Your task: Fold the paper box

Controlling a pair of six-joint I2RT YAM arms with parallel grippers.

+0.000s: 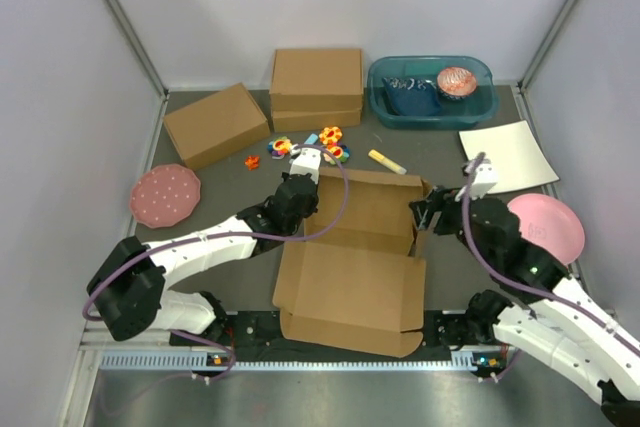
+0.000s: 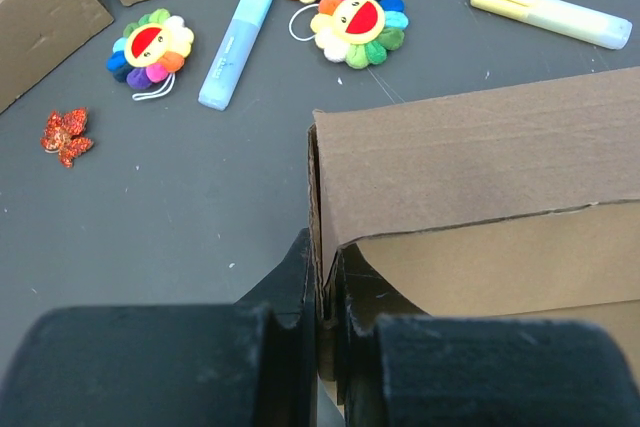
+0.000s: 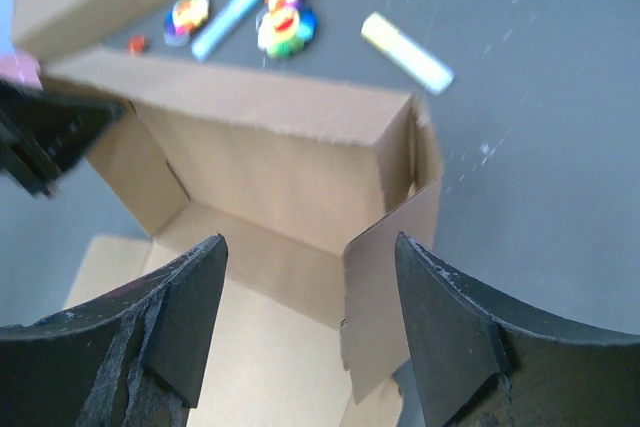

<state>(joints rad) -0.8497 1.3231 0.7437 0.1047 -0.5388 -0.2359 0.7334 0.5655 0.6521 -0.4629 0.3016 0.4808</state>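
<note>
The paper box (image 1: 352, 277) lies in the middle of the table, a brown cardboard sheet with its back wall raised and its wide lid panel flat toward the arm bases. My left gripper (image 1: 308, 189) is shut on the box's upright left wall near the back corner; in the left wrist view the thin cardboard edge (image 2: 318, 197) is pinched in the gripper (image 2: 322, 269). My right gripper (image 1: 424, 215) is open at the box's right end. In the right wrist view the loose right side flap (image 3: 392, 287) stands between its spread fingers (image 3: 308, 247), touching neither.
Two other brown boxes (image 1: 215, 124) (image 1: 316, 87) stand at the back. A teal bin (image 1: 430, 92) is at the back right, with a white sheet (image 1: 508, 155) and a pink plate (image 1: 548, 225) to the right. Another pink plate (image 1: 165, 195) lies on the left. Flower toys (image 1: 330, 142) and a yellow marker (image 1: 387, 161) lie behind the paper box.
</note>
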